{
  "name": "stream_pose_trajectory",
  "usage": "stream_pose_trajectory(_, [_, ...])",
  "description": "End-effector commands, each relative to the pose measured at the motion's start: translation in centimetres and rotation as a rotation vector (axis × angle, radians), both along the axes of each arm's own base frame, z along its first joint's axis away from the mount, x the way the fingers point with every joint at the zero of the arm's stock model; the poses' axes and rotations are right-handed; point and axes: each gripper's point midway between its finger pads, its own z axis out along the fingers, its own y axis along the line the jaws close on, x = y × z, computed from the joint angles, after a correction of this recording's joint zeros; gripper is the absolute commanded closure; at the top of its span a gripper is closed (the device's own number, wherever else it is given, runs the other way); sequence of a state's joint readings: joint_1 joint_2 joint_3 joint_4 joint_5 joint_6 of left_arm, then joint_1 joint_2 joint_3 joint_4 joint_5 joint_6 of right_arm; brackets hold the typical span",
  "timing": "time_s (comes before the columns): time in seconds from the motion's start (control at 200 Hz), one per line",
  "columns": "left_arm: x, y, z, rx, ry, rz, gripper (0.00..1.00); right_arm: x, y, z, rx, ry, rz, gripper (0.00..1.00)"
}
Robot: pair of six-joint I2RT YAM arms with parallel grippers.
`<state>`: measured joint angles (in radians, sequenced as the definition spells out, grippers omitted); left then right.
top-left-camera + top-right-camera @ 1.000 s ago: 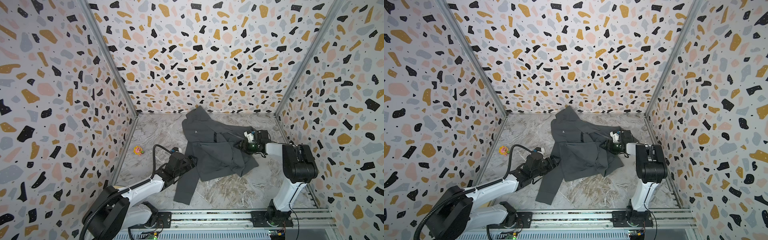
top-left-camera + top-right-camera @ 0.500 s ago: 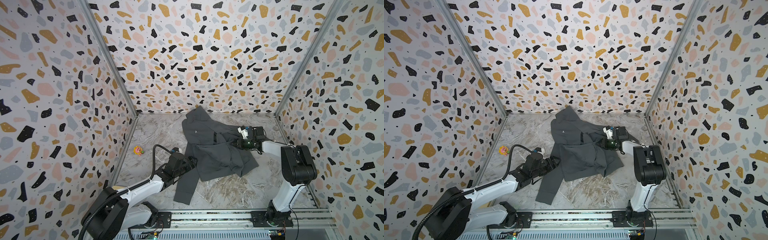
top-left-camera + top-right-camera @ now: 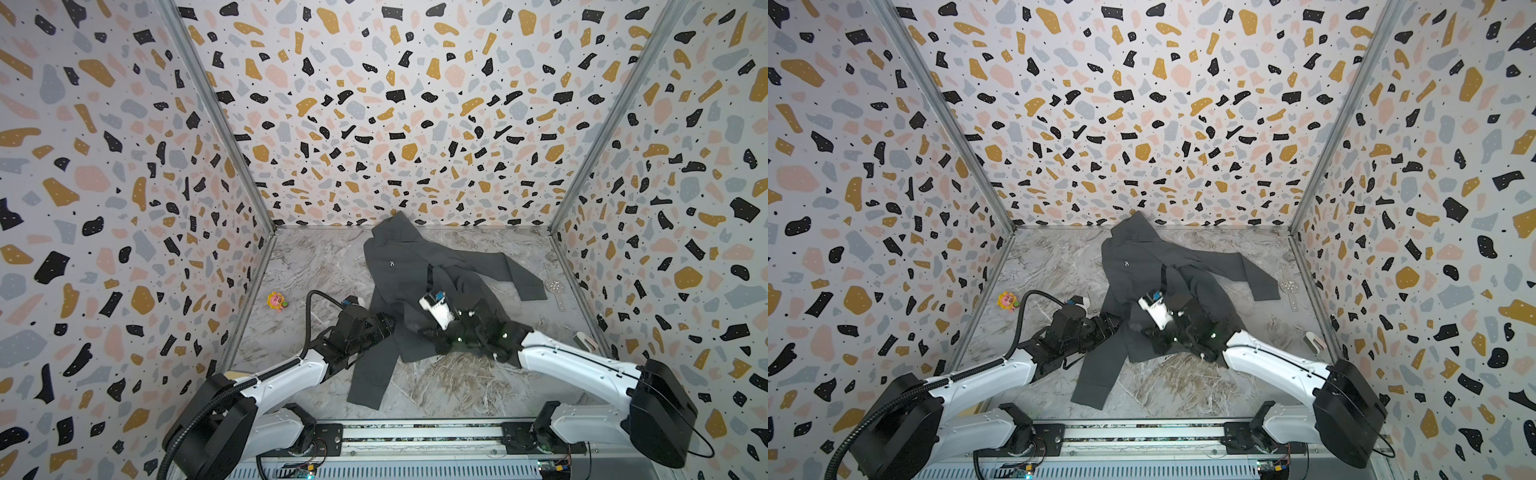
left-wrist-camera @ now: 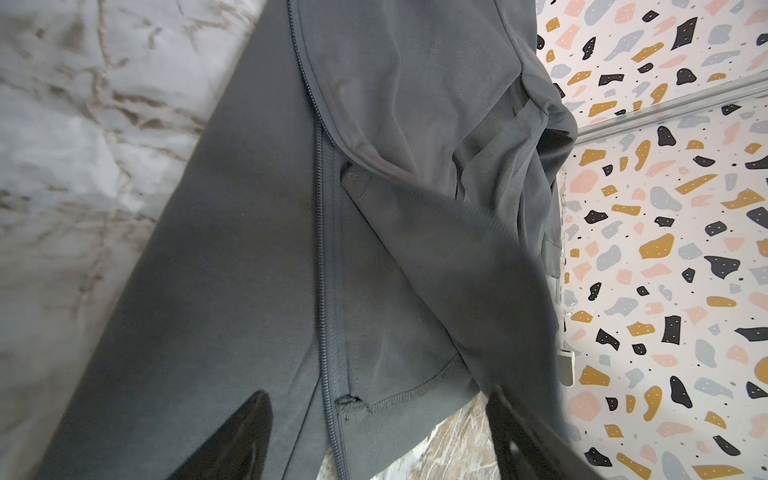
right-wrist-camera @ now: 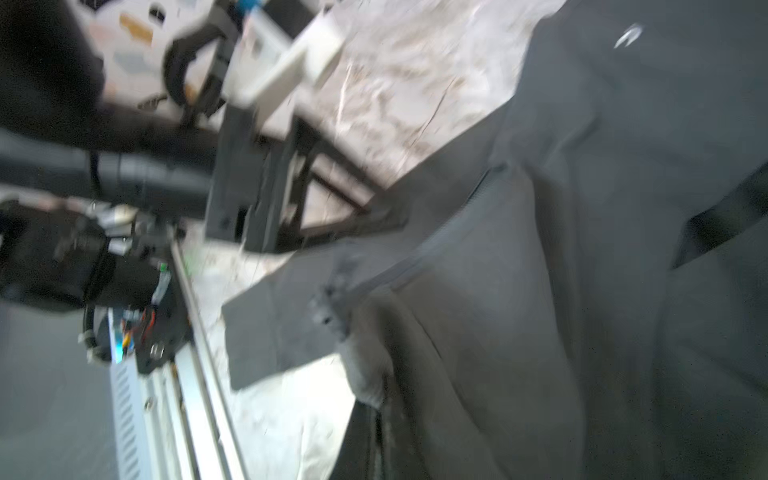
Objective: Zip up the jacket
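Observation:
The dark grey jacket (image 3: 399, 266) lies spread on the marble floor in both top views, collar toward the back wall, with a white logo (image 3: 392, 262) on its chest. My left gripper (image 3: 388, 321) rests at the jacket's lower left edge. In the left wrist view it (image 4: 382, 440) stands open, with the zipper (image 4: 322, 249) and bottom hem lying between its dark fingers (image 4: 245, 436). My right gripper (image 3: 426, 332) sits on the lower middle of the jacket. The right wrist view is blurred, and there that gripper (image 5: 374, 415) is shut on a bunched fold of jacket fabric.
A small pink and yellow toy (image 3: 276, 301) lies on the floor by the left wall. A clear perforated tool (image 3: 555, 286) and a white object (image 3: 584, 341) lie along the right wall. Patterned walls close in three sides, and a metal rail (image 3: 415, 432) runs along the front.
My right gripper has swung from the jacket's right side to its lower middle and has shut there. The right sleeve now lies uncovered. The left arm has not moved.

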<state>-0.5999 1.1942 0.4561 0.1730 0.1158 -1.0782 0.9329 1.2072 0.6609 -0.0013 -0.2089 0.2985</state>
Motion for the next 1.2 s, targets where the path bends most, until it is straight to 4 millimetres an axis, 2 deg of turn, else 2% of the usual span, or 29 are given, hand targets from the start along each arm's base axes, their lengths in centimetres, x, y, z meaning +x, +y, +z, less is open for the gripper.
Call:
stream_pose_trajectory(0.0, [-1.6, 0.3, -0.9, -0.022, 0.065, -0.002, 0.17, -0.9, -2.1, -2.5, 0.008, 0.024, -0.197, 0.84])
stream_pose_trajectory(0.07, [-2.3, 1.0, -0.8, -0.014, 0.066, 0.01, 0.17, -3.1, -2.0, -2.8, 0.051, 0.075, -0.182, 0.67])
stream_pose_trajectory(0.135, [-2.7, 1.7, -0.7, -0.001, 0.056, 0.022, 0.17, -4.1, -1.8, -2.3, 0.085, 0.109, -0.171, 0.51])
stream_pose_trajectory(0.265, [-3.5, 2.3, -1.3, -0.009, 0.064, 0.028, 0.16, -3.9, -1.8, 0.5, 0.159, 0.116, -0.19, 0.44])
stream_pose_trajectory(0.36, [-4.2, 2.0, -2.2, -0.035, 0.095, 0.02, 0.2, -3.8, -1.3, 2.4, 0.232, 0.139, -0.17, 0.44])
stream_pose_trajectory(0.461, [-4.4, 1.9, -2.2, -0.058, 0.096, 0.022, 0.25, -2.8, -1.3, 2.5, 0.251, 0.2, -0.217, 0.46])
stream_pose_trajectory(0.591, [-4.6, 1.2, -1.7, -0.087, 0.088, 0.014, 0.29, -2.3, -0.3, 0.9, 0.187, 0.281, -0.242, 0.5])
stream_pose_trajectory(0.751, [-5.0, -1.0, -1.4, -0.106, 0.103, -0.052, 0.3, -2.2, 1.1, -1.0, 0.112, 0.364, -0.25, 0.52])
stream_pose_trajectory(0.876, [-5.4, -2.2, -1.8, -0.086, 0.12, -0.081, 0.31, -2.2, 1.5, -1.8, 0.097, 0.404, -0.261, 0.52])
stream_pose_trajectory(0.946, [-5.5, -2.1, -2.4, -0.046, 0.13, -0.076, 0.33, -2.1, 1.5, -2.0, 0.102, 0.41, -0.268, 0.52])
stream_pose_trajectory(1.197, [-6.3, -4.0, -3.7, -0.02, 0.167, -0.129, 0.39, -3.0, 1.8, -4.9, 0.064, 0.509, -0.29, 0.59])
